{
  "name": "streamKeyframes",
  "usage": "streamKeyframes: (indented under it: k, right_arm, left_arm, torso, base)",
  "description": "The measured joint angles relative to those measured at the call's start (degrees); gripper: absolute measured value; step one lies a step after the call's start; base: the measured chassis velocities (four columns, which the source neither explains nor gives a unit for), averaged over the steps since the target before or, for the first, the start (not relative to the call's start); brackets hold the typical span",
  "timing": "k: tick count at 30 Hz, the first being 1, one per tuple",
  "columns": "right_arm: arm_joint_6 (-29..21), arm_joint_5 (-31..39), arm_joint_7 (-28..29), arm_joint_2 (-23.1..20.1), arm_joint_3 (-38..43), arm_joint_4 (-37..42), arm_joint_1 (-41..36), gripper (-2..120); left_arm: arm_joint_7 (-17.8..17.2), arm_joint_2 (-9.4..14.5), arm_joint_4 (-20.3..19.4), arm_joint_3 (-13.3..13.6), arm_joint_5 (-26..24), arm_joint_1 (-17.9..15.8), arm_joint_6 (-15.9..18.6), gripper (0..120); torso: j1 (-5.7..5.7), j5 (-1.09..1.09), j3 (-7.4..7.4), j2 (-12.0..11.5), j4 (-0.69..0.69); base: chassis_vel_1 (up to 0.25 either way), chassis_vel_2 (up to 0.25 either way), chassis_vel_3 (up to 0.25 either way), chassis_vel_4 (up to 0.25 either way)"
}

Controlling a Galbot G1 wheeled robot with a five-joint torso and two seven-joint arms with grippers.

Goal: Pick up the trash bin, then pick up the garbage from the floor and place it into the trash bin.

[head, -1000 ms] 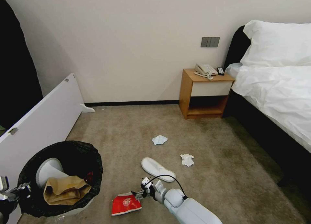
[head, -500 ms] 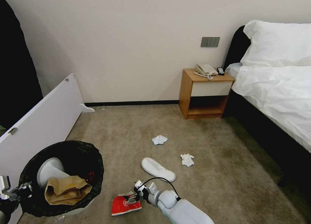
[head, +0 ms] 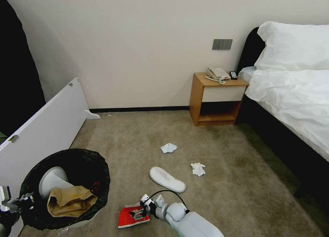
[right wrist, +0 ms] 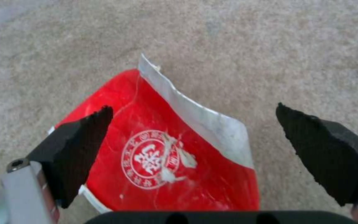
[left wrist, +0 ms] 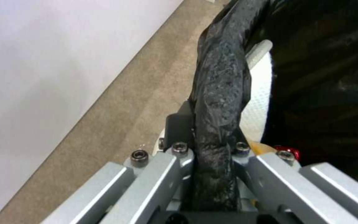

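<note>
- Now right claw (right wrist: 193, 124) spread wide, hovering directly over red snack packet (head: 132, 216) lying flat on the floor (head: 222, 182).
- Packet's silver edge runs between the pads.
- Left claw (left wrist: 212, 152) pinches trash bin (head: 65, 189) rim, on the side away from packet.

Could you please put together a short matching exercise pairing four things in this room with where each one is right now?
Things:
1. brown paper bag
2. red snack packet
3. telephone
4. left gripper

Places:
A. on the nightstand
B. clamped on the trash bin rim
C. inside the trash bin
D. on the floor, under the open right gripper

Pairs: 1-C, 2-D, 3-A, 4-B
</note>
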Motion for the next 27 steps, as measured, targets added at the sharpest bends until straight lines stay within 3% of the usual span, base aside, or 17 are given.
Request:
streamKeyframes:
  k: [5, 9, 14, 17, 19, 24, 27]
  right_arm:
    - [-0.98, 0.69, -1.00, 0.73, 0.02, -0.90, 0.46, 99]
    - [-1.45, 0.69, -1.71, 1.18, 0.26, -2.00, 0.68, 89]
    - [-2.21, 0.37, -2.80, 1.01, 1.49, -3.43, 0.94, 66]
    - [-2.26, 0.38, -2.95, 0.51, 1.74, -3.13, 0.77, 59]
    - [-2.26, 0.38, -3.28, -0.05, 2.04, -2.82, 0.34, 46]
    - [-2.25, 0.40, -3.63, -0.28, 2.17, -2.71, 0.12, 38]
    - [-2.06, 0.59, -4.25, -0.32, 2.19, -2.59, 0.11, 11]
  left_arm:
    - [-0.12, -0.09, -0.09, 0.07, -0.02, 0.02, 0.00, 3]
    - [-0.14, -0.10, -0.18, 0.06, -0.03, 0.05, 0.00, 3]
    - [-0.16, -0.07, -0.26, 0.06, -0.12, 0.09, 0.00, 3]
    - [-0.19, -0.05, -0.29, 0.07, -0.15, 0.05, 0.00, 3]
    - [-0.27, -0.01, -0.42, 0.12, -0.22, 0.01, 0.00, 3]
    - [-0.29, 0.04, -0.45, -0.02, -0.35, 0.08, 0.00, 3]
    - [-0.30, -0.04, -0.45, -0.19, -0.44, 0.23, 0.00, 3]
  torso:
    - [0.00, 0.00, 0.00, 0.00, 0.00]
    - [0.00, 0.00, 0.00, 0.00, 0.00]
    - [0.00, 0.00, 0.00, 0.00, 0.01]
    - [0.00, 0.00, 0.00, 0.00, -0.01]
    - [0.00, 0.00, 0.00, 0.00, 0.00]
    - [0.00, 0.00, 0.00, 0.00, 0.00]
    - [0.00, 0.01, 0.00, 0.00, 0.00]
  base:
    - [0.000, 0.000, 0.000, 0.000]
    - [0.000, 0.000, 0.000, 0.000]
    - [0.000, 0.000, 0.000, 0.000]
    - [0.000, 0.000, 0.000, 0.000]
    - [0.000, 0.000, 0.000, 0.000]
    - [0.000, 0.000, 0.000, 0.000]
    - [0.000, 0.000, 0.000, 0.000]
